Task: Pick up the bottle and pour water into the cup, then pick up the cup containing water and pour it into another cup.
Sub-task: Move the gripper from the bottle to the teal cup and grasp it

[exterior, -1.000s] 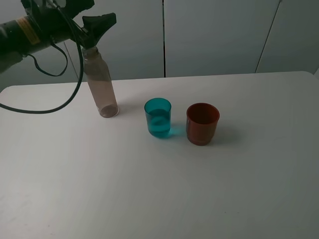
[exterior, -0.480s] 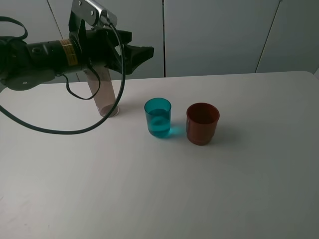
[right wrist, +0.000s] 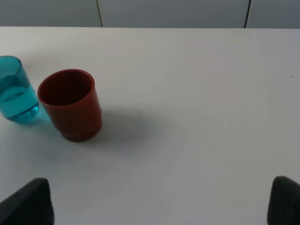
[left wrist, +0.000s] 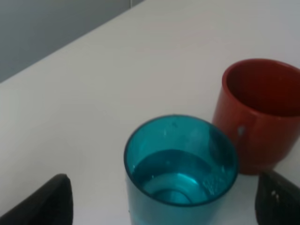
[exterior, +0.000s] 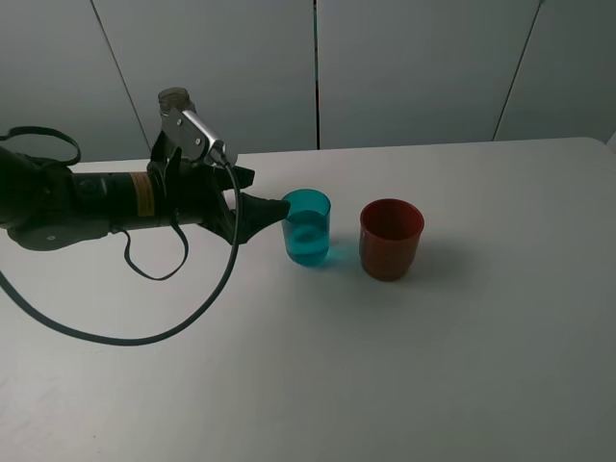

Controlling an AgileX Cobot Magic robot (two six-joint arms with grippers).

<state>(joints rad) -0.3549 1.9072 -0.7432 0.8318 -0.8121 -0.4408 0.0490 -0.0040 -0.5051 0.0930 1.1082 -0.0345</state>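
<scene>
The teal cup (exterior: 306, 227) stands mid-table with water in its lower part. My left gripper (exterior: 268, 196) is open just to its left, one fingertip almost at the cup's wall. In the left wrist view the cup (left wrist: 180, 169) sits between the two spread fingers (left wrist: 47, 202), close in front of them and not gripped. The red-brown cup (exterior: 391, 239) stands upright and empty right of the teal one. Only the neck of the bottle (exterior: 173, 99) shows behind the left arm. My right gripper (right wrist: 157, 201) is open over bare table, right of both cups.
A black cable (exterior: 144, 332) loops from the left arm over the table's left half. The white table (exterior: 462, 346) runs to a grey panelled wall at the back. In the right wrist view the teal cup (right wrist: 14, 96) and the red-brown cup (right wrist: 70, 104) stand side by side.
My left gripper has left the bottle's neck, swung right and come down to the teal cup, open throughout. The bottle and both cups have not moved.
</scene>
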